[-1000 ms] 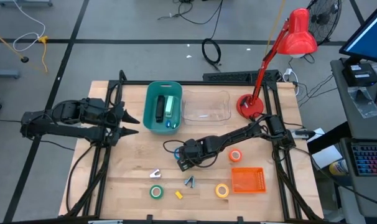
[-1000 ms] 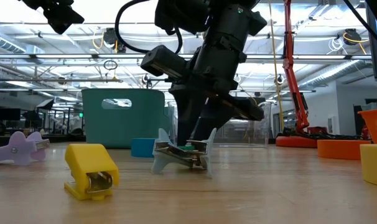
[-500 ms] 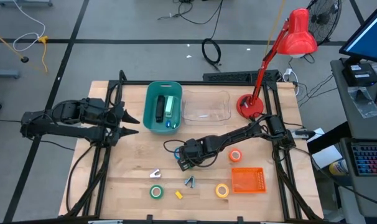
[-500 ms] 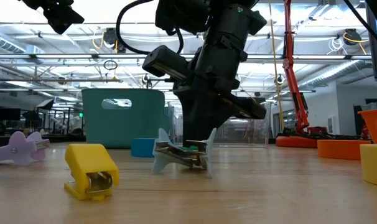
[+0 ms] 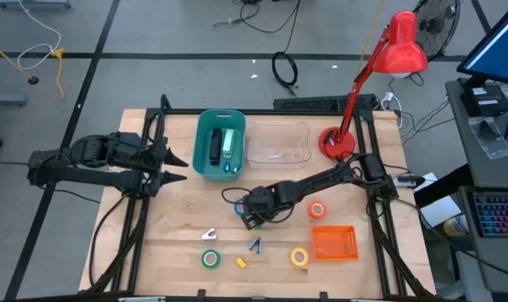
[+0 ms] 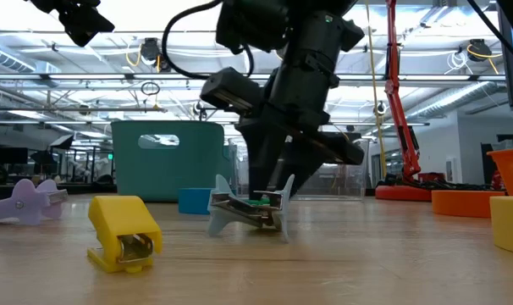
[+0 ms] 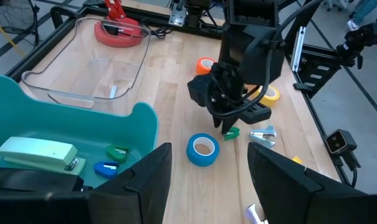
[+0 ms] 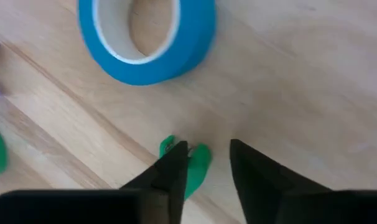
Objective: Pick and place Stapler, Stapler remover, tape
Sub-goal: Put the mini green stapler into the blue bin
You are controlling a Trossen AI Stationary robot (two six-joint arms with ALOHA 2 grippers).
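My right gripper [image 8: 207, 165] points down at the table's middle, open by a narrow gap. A small green staple remover [image 8: 198, 160] lies on the wood, partly between its fingers; it also shows below the gripper in the left wrist view [image 7: 231, 132]. A blue tape roll [image 8: 145, 37] lies flat just beside it. The teal bin [image 5: 220, 144] holds a black stapler [image 5: 215, 147], a pale green stapler [image 5: 230, 143] and small removers. Orange [image 5: 318, 210], yellow [image 5: 299, 257] and green [image 5: 210, 259] tape rolls lie on the table. My left gripper [image 7: 210, 186] waits open above the table's left side. My right gripper comes from above, pointing steeply down, with one finger [image 8: 175, 171] right at the green staple remover's side [image 8: 191, 168]. I cannot tell whether that finger touches it. The other finger [image 8: 251, 168] stands apart from it. The remover lies on the table.
A clear tray [image 5: 277, 144] stands right of the bin, with a red lamp base [image 5: 336, 144] beyond it. An orange basket [image 5: 333, 242] sits at the near right. Yellow [image 5: 241, 262], grey-blue [image 5: 255, 245] and pale [image 5: 209, 235] staple removers lie along the near edge.
In the low view my right gripper's fingers have spread apart over the green staple remover, after standing closer together half a second ago. The arm itself has shifted slightly.
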